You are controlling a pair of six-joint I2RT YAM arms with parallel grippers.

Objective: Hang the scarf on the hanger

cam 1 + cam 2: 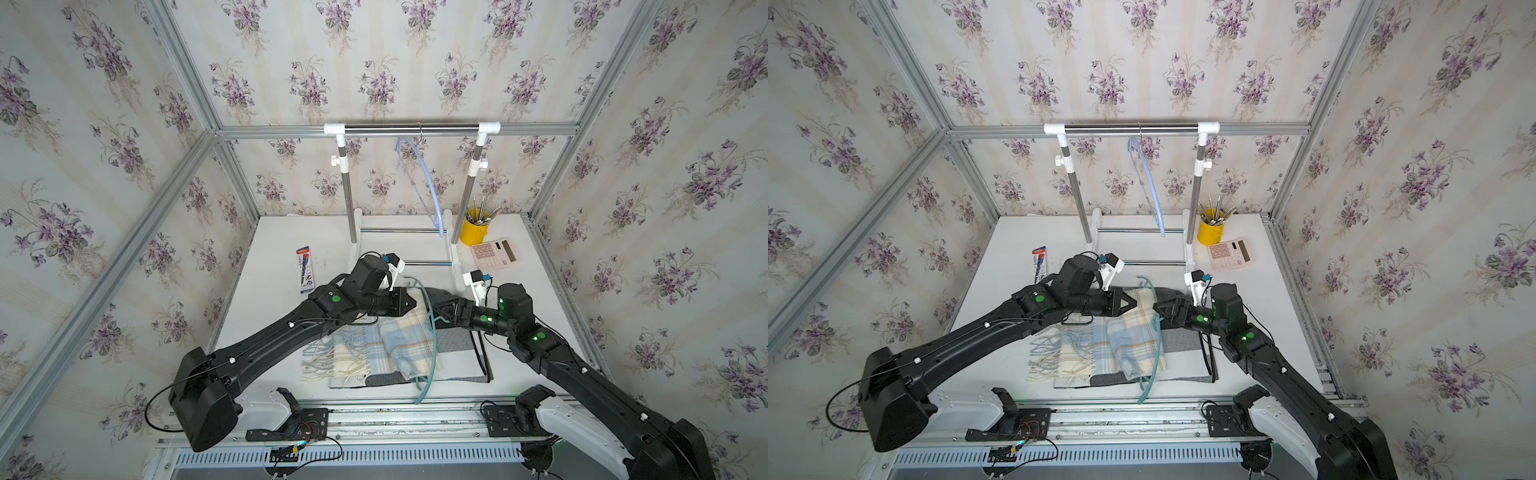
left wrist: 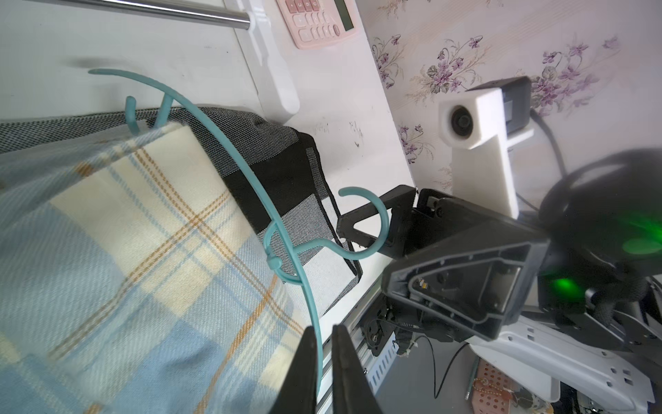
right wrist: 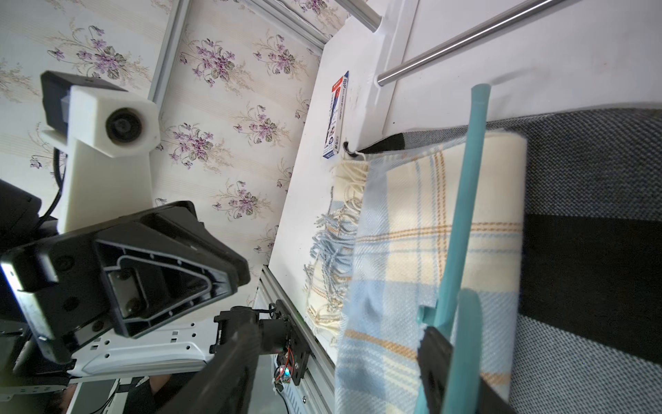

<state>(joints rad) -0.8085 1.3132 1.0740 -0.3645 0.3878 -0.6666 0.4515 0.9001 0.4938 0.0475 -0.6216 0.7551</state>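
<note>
Both top views high above cream-and-blue plaid scarf (image 1: 399, 345), looking down, wrist views close beside it, all sharing it

scarf (image 3: 412, 215): blu/crm plaid, folded flat | hanger (image 3: 462, 197): teal, over scarf

We locate the plaid fringed scarf (image 1: 365, 353) on the grey woven mat (image 1: 457, 357). The teal plastic hanger (image 3: 462, 197) lies across the scarf. The steel clothes rack (image 1: 411, 129) stands behind the mat. The yellow pen cup (image 1: 473, 235) and pink calculator (image 1: 494, 254) sit to its right, and the cardboard pen box (image 1: 306, 272) to its left.
</note>
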